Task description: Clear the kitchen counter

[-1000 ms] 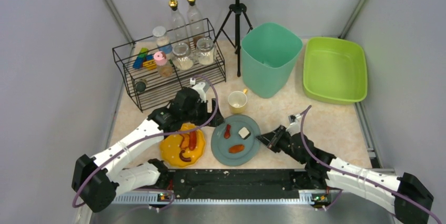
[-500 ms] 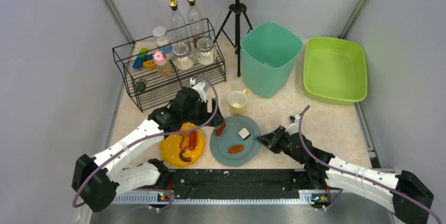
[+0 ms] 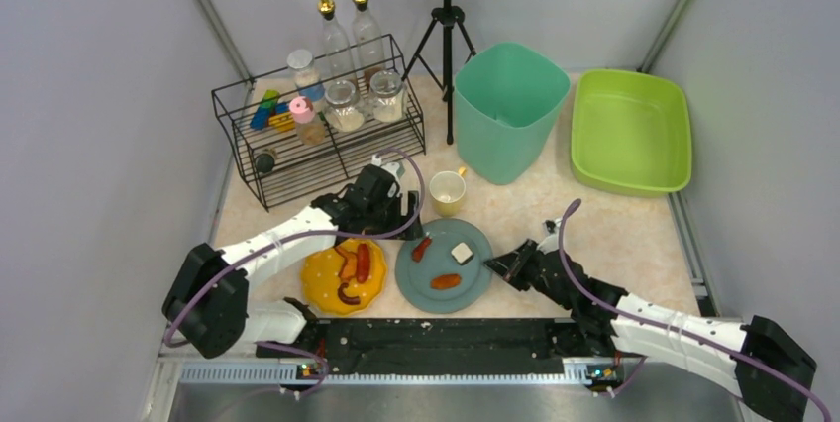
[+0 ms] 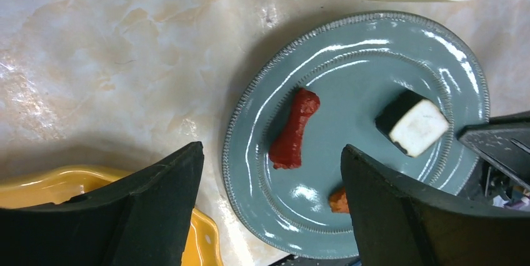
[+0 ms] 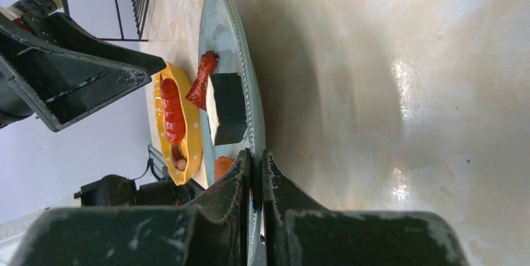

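A grey-blue plate [image 3: 416,283] lies on the kitchen counter [image 3: 555,206] near the front. It holds a red sausage piece [image 3: 422,248], a white-and-dark cube [image 3: 461,253] and an orange piece [image 3: 445,280]. My right gripper [image 3: 494,263] is shut on the plate's right rim [image 5: 247,116]. My left gripper [image 3: 404,222] is open and empty above the plate's left part [image 4: 262,203]; the red sausage [image 4: 294,130] lies between its fingers in the wrist view. A yellow plate [image 3: 319,293] with sausages sits to the left. A yellow mug [image 3: 447,191] stands behind.
A teal bin [image 3: 507,110] and a lime green tub [image 3: 630,131] stand at the back right. A black wire rack [image 3: 317,135] with jars and bottles stands at the back left. A tripod [image 3: 448,36] stands behind the bin.
My left gripper has moved down over the grey-blue plate's left edge. The plate and right gripper have barely moved; the red sausage slid a little.
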Available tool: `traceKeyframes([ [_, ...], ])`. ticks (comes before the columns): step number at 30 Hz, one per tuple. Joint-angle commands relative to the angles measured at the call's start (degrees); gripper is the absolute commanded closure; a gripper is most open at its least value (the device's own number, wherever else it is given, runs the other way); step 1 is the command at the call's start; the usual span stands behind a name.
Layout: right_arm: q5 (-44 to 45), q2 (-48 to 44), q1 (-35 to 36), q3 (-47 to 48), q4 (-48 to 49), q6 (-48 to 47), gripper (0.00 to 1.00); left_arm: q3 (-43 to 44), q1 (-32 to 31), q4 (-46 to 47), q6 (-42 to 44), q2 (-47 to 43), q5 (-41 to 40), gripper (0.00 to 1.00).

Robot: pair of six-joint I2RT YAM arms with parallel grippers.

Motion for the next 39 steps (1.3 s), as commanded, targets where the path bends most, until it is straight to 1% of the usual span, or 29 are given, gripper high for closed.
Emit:
traceKeyframes([
  [1,1.4,1.5,0.1,-8.1,2.1,-0.4,1.0,-0.2,-0.3,3.7,-0.6,2.5,-2.7,0.17],
  [5,1.3,2.6,0.2,-8.1,3.2,-0.7,1.0,0.1,-0.3,3.5,-1.0,4.6,-4.3,0.29],
  [9,1.1,2.7,0.1,-8.1,3.7,-0.8,1.0,0.4,-0.3,2.5,-1.0,6.1,-5.9,0.52],
  [12,1.2,2.8,0.1,-8.1,3.6,-1.0,1.0,0.4,-0.3,2.0,-1.1,6.5,-9.2,0.68],
  [17,1.2,2.8,0.2,-8.1,3.4,-1.0,1.0,0.6,-0.2,0.9,-1.4,6.9,-13.0,0.93],
  [19,1.2,2.8,0.1,-8.1,3.3,-1.0,1.0,0.6,-0.2,0.5,-1.4,7.2,-14.4,1.0],
  [22,1.3,2.7,0.1,-8.0,3.0,-1.2,1.0,0.7,-0.2,0.4,-1.4,8.3,-15.3,1.0],
  [29,1.5,2.7,0.1,-8.1,2.9,-1.0,1.0,0.8,-0.3,1.4,-1.3,12.0,-11.4,1.0],
  [38,1.4,3.8,0.1,-8.0,4.0,-0.9,1.0,-0.8,-0.4,2.0,-0.9,11.5,-6.8,1.0],
  [39,1.4,4.3,0.1,-8.0,4.7,-0.9,1.0,-1.2,-0.4,2.2,-0.9,11.3,-4.8,1.0],
])
